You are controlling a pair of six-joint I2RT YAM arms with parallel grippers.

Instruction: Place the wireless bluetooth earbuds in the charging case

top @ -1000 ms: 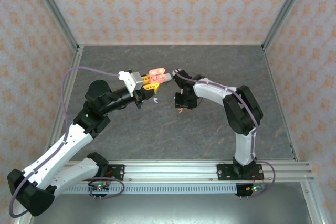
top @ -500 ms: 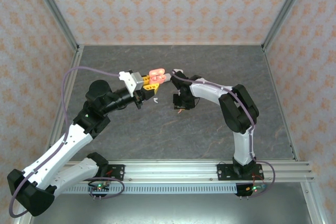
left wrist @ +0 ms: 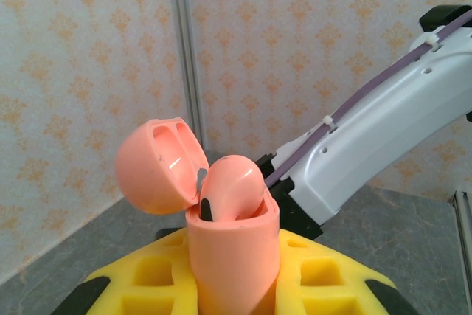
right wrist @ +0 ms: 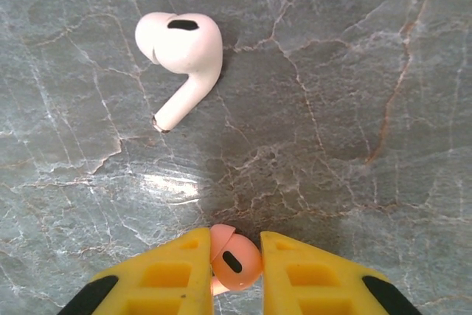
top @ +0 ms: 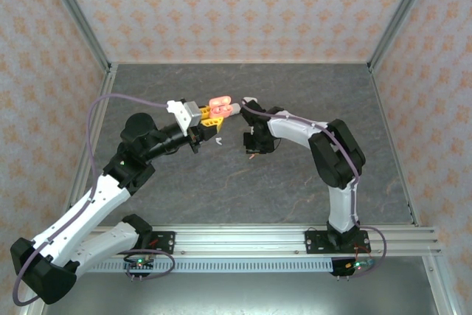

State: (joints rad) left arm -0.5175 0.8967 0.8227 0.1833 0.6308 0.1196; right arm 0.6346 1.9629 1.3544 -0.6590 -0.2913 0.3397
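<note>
Grey marbled desk [top: 295,182], enclosed by patterned walls [top: 236,5]; both arms meet near its centre.

- Left end effector [top: 214,112]: clenched on the salmon charging case [left wrist: 234,256], held in the air above the desk. Case long axis runs along the fingers, mouth pointing up, lid [left wrist: 158,164] swung back. One salmon earbud [left wrist: 234,182] sits in the mouth, its rounded head proud of the rim.
- Right end effector [right wrist: 234,237]: down at the desk, pinched on a second salmon earbud [right wrist: 237,262] by its bulbous head, dark oval vent facing up to the wrist. Stem mostly hidden between the fingers; long axis cannot be told.
- White earbud [right wrist: 183,49]: loose, flat on the desk just beyond the right end effector, stem lying diagonally.

Hazards, as judged: the grip is on a small rounded head, so the piece may squirt out on lifting. With the stem hidden, it may reach the free socket misaligned and jam. A hard push could twist the airborne case or knock the lid.
</note>
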